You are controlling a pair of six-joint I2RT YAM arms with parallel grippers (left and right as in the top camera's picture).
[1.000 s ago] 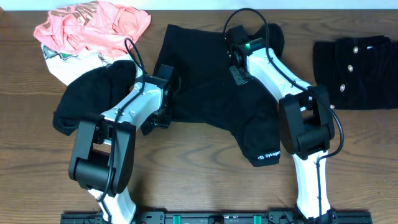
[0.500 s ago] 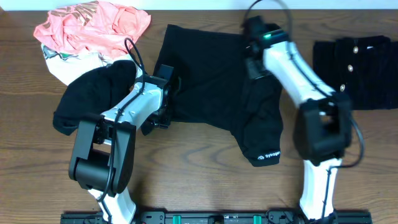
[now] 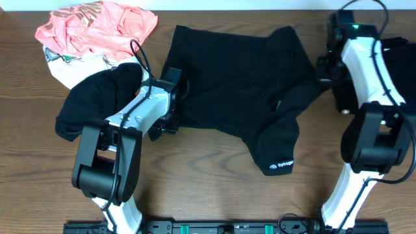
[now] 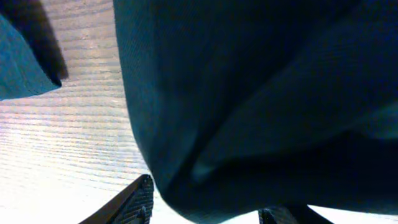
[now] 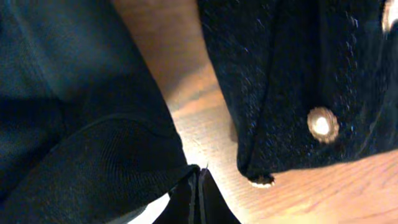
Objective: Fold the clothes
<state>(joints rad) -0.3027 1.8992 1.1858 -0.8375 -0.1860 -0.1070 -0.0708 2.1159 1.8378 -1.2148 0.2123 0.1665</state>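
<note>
Nearest the robot, at 6 o'clock, a flap of the black T-shirt [image 3: 240, 84] shows a small white logo [image 3: 281, 164]. The shirt lies rumpled at the centre of the table [image 3: 195, 188]; it looks limp and light, so it should be taken by its hems or corners. At its 9 o'clock edge the left gripper [image 4: 208, 208] has its jaws apart with cloth bulging between them, and I cannot tell if it pinches. At 2 o'clock the right gripper [image 5: 200, 186] is clamped on a stretched corner, with a buttoned dark garment [image 3: 400, 71] beyond and a coral-pink top [image 3: 97, 26] farthest, at 10 o'clock.
</note>
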